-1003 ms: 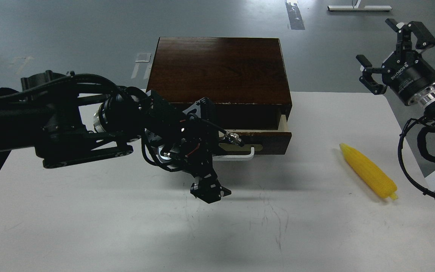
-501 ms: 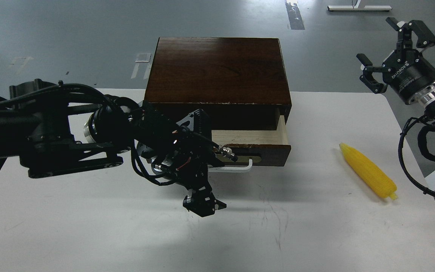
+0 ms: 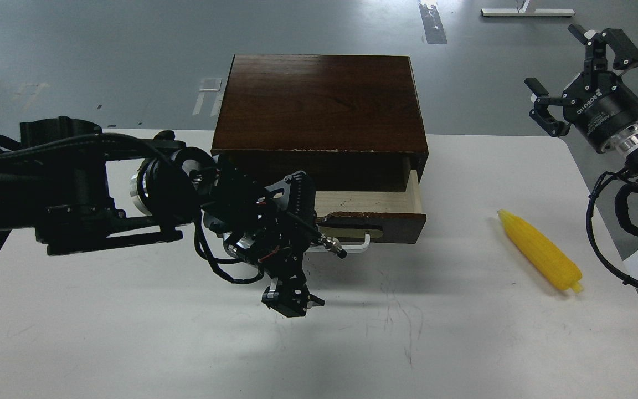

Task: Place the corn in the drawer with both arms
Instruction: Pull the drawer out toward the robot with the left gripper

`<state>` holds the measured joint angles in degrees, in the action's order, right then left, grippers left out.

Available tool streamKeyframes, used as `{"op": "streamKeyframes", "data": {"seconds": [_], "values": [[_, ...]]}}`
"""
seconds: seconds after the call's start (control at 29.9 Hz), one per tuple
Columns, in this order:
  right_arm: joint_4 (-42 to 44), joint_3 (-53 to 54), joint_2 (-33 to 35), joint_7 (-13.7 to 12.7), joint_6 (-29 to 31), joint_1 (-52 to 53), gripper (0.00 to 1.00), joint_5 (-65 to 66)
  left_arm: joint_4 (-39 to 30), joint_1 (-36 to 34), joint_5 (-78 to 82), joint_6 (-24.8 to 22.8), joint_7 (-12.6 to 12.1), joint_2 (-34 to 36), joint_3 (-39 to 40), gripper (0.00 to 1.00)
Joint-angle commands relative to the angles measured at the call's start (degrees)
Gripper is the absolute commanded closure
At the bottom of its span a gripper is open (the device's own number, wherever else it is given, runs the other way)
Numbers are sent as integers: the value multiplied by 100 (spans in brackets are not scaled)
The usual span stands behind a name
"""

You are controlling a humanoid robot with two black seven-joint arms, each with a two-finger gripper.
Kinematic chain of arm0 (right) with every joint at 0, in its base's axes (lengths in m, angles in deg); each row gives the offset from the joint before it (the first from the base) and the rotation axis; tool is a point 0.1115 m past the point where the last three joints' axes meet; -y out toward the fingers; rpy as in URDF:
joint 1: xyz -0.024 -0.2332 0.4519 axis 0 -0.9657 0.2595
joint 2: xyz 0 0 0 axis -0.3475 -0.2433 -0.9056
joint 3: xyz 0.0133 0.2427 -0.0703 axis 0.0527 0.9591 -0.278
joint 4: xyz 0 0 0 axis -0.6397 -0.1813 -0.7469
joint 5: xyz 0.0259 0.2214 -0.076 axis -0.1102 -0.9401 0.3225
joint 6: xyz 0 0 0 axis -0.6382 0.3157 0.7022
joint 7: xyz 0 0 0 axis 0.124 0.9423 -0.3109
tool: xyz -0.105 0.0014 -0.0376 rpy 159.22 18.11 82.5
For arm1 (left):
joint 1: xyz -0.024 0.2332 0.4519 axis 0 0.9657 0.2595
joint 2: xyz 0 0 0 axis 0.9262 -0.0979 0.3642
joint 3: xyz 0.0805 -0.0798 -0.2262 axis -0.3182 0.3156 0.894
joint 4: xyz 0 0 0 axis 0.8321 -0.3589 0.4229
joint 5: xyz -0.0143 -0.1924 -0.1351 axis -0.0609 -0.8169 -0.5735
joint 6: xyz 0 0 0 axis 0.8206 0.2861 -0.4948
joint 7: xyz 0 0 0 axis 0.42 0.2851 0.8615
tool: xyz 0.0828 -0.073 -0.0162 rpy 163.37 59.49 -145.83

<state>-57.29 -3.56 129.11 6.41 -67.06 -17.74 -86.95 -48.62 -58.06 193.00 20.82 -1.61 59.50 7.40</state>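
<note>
The left hand (image 3: 291, 299) hangs low over the white table (image 3: 130, 332), in front of the left half of the dark brown drawer (image 3: 374, 221); its black fingers bunch into one dark mass, so I cannot tell whether they are spread or pressed together. Just beyond and to the right of that hand, the drawer stands partly pulled out of the wooden cabinet (image 3: 319, 105), pale wood showing inside, its white bar handle (image 3: 359, 246) beside the hand's wrist. The right hand (image 3: 574, 66) is raised off the table's far right corner, fingers spread wide and holding nothing. Below and nearer than that hand lies the yellow corn cob (image 3: 540, 257) (pointed end toward the cabinet), flat on the table, well apart from the drawer.
</note>
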Motion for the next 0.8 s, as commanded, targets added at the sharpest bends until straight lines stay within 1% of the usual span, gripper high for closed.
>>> {"op": "streamKeyframes", "data": {"seconds": [0.0,0.53,0.67,0.77], "values": [[-1,-1,3,0,-2,-15,1,0,-7,-11,24,0,2,3,3,1],[-10,-1,12,0,-2,-7,1,0,-174,-108,13,0,2,-6,38,1],[-10,-1,12,0,-2,-7,1,0,-191,-292,-75,0,2,21,91,1],[-19,-9,12,0,-2,-7,1,0,-191,-328,-347,0,2,82,353,1]]}}
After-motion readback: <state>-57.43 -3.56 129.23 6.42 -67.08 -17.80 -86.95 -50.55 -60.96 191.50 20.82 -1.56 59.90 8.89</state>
